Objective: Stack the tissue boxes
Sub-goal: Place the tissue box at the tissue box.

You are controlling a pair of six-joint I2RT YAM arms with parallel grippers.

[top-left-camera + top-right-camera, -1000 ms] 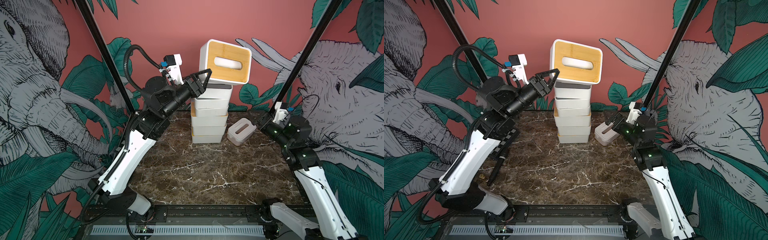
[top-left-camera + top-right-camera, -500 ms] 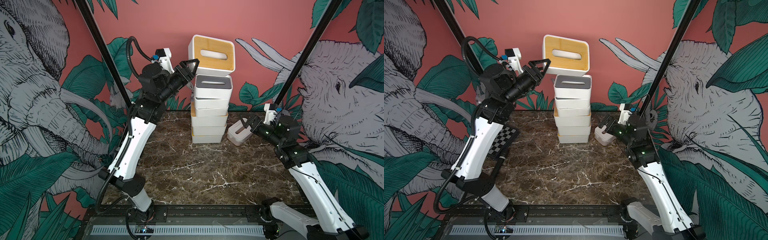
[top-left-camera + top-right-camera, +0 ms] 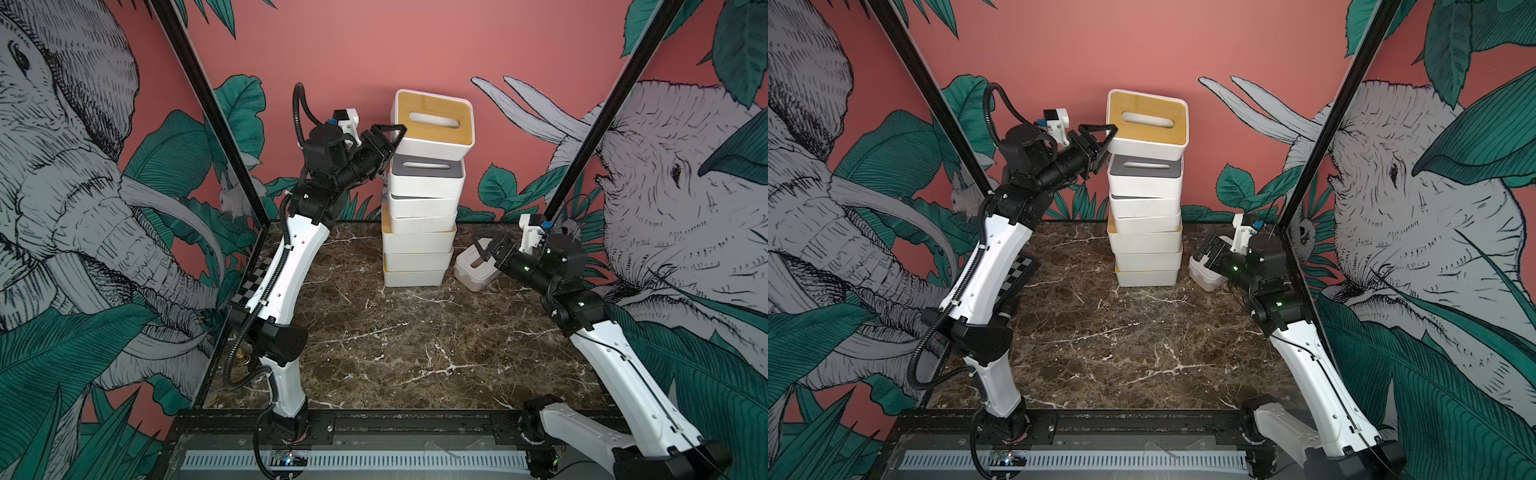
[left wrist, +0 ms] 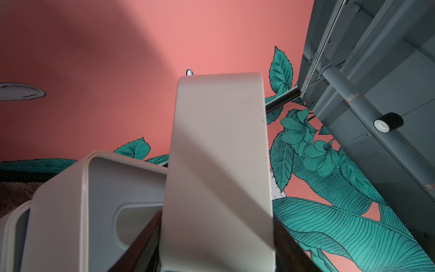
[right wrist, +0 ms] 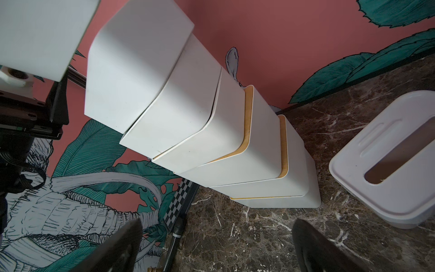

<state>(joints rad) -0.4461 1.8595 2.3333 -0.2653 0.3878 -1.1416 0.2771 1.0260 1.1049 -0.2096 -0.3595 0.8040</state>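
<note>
Several tissue boxes form a leaning stack (image 3: 417, 241) (image 3: 1146, 245) (image 5: 211, 131) at the back of the marble table, topped by a grey-lidded box (image 3: 426, 178) (image 4: 94, 212). My left gripper (image 3: 392, 135) (image 3: 1104, 135) (image 4: 216, 247) is shut on the end of a bamboo-lidded box (image 3: 432, 124) (image 3: 1148, 122) (image 4: 219, 164), held tilted just above that grey lid; the right wrist view shows a small gap. A white-lidded box (image 3: 473, 272) (image 3: 1204, 276) (image 5: 388, 164) lies on the table right of the stack. My right gripper (image 3: 492, 251) (image 3: 1210, 253) (image 5: 216, 245) hangs open beside it, empty.
A black-and-white checkerboard panel (image 3: 253, 282) (image 3: 1017, 274) leans at the table's left edge behind my left arm. Black frame posts (image 3: 208, 116) (image 3: 582, 145) rise at both back corners. The printed walls close in the back and sides.
My left arm has swung the bamboo-lidded box leftward and lowered it, more level, over the stack. My right gripper has advanced toward the white-lidded box, still open.
</note>
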